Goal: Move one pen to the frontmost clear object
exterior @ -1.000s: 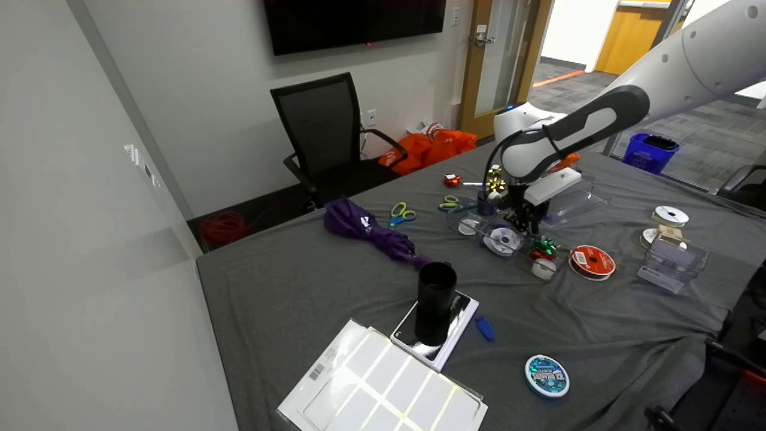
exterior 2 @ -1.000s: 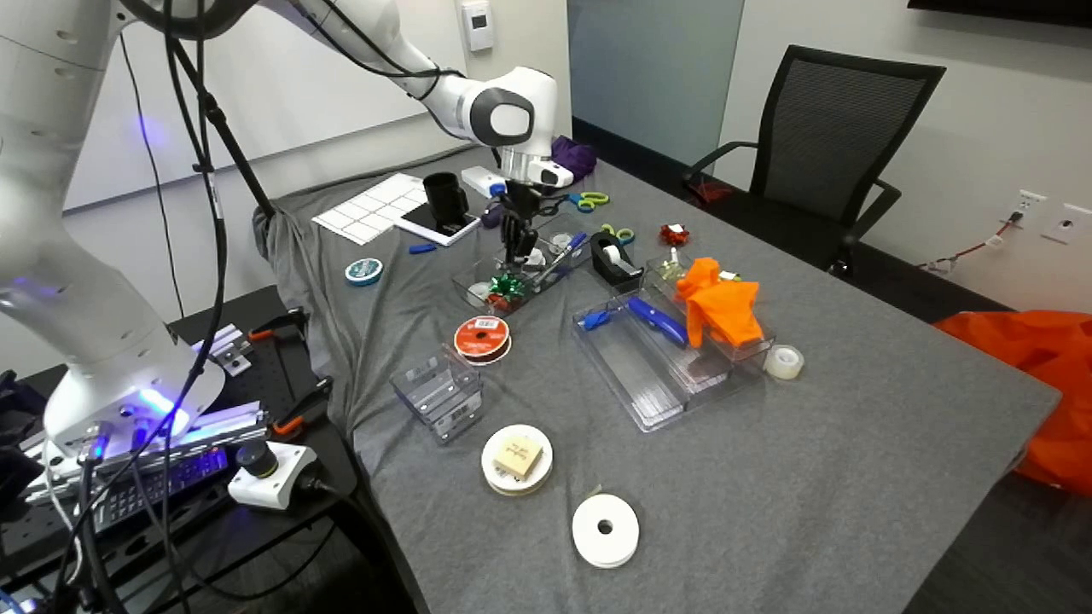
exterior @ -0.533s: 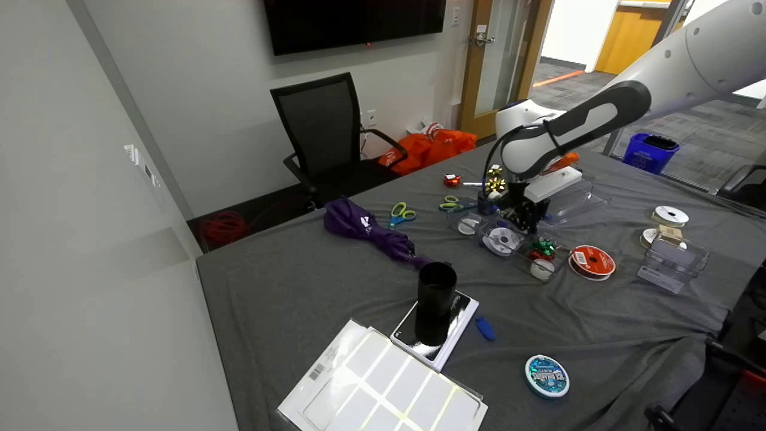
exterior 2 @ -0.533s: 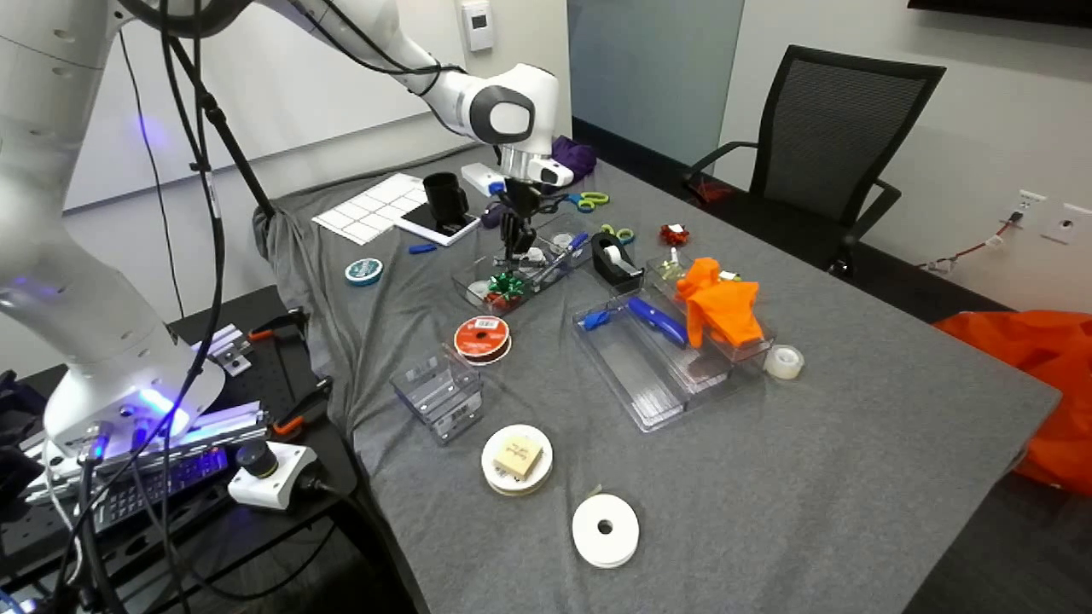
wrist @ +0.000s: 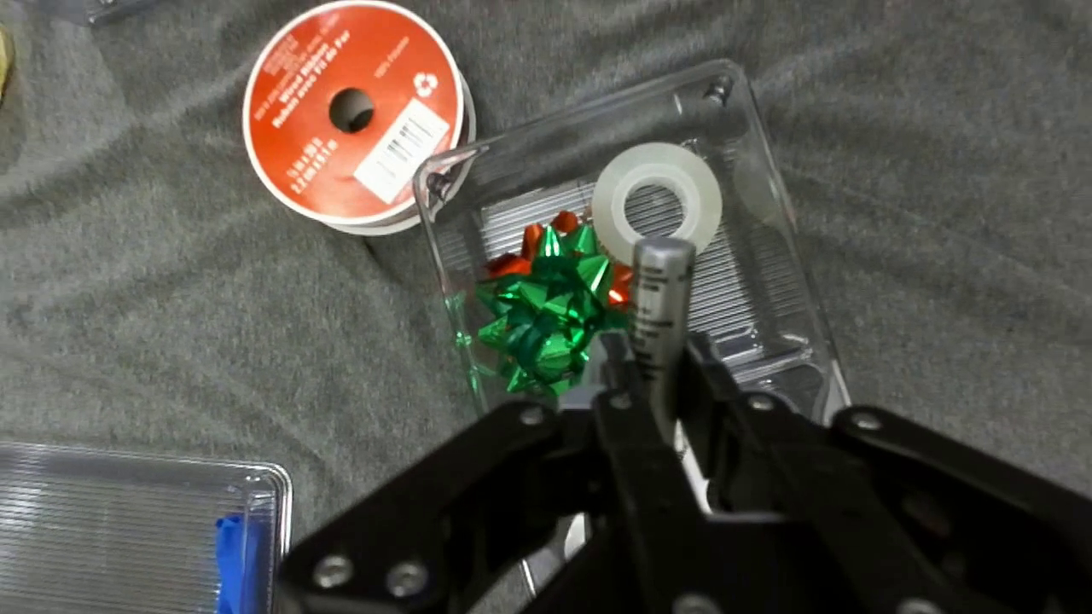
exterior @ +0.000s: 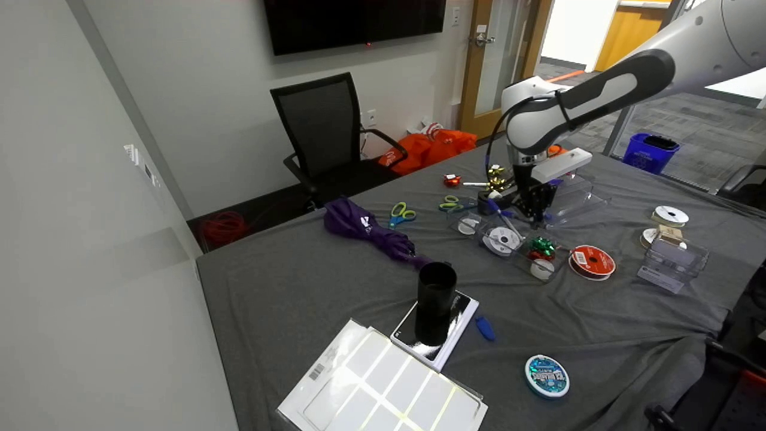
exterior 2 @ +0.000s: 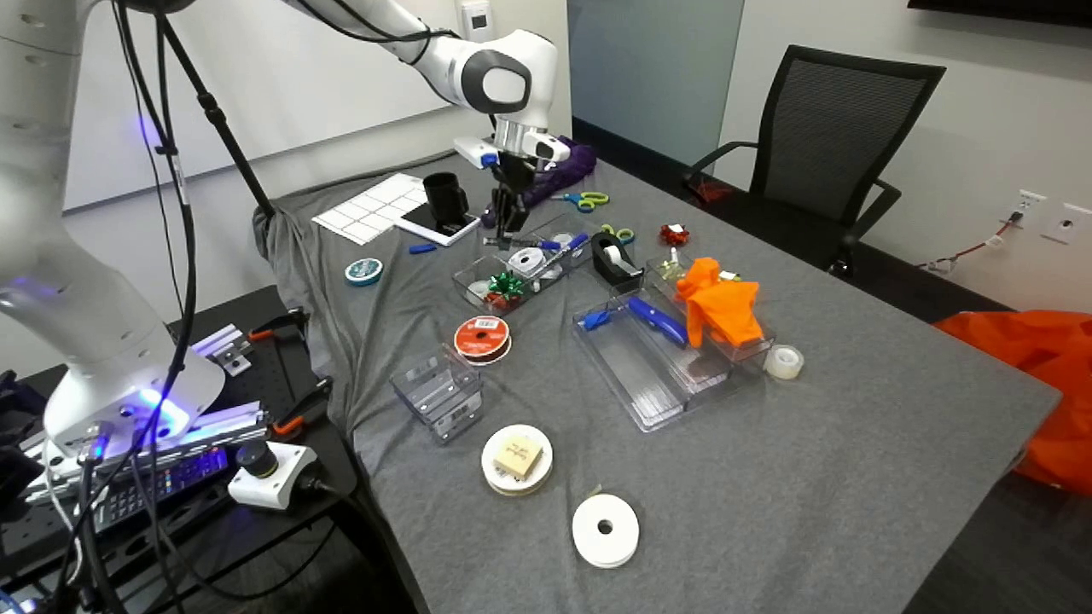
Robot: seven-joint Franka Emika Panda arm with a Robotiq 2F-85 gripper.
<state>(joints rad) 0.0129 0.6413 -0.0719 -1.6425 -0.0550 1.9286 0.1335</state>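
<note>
My gripper (wrist: 659, 367) is shut on a pen (wrist: 663, 286). The pen has a grey, marked barrel pointing away from me in the wrist view. In an exterior view its blue end shows to the right of the gripper (exterior 2: 509, 232) as it hangs above a clear tray (exterior 2: 465, 287). The tray also shows in the wrist view (wrist: 734, 277). Another pen (exterior 2: 563, 253) with a blue end leans in that tray. The frontmost clear object (exterior 2: 438, 392), a small see-through container, stands apart from the gripper, nearer the robot base; it also shows in an exterior view (exterior: 673, 263).
A red spool (exterior 2: 482, 337) lies between the tray and the small container. A green bow (wrist: 554, 311) and a tape roll (wrist: 708, 192) are in the tray. A black tape dispenser (exterior 2: 614, 260) and a larger clear tray (exterior 2: 627, 379) with an orange cloth (exterior 2: 725, 311) stand beside it.
My gripper has risen out of the tray. The pen in it has come up with it, and the white spool and other pen show more fully below.
</note>
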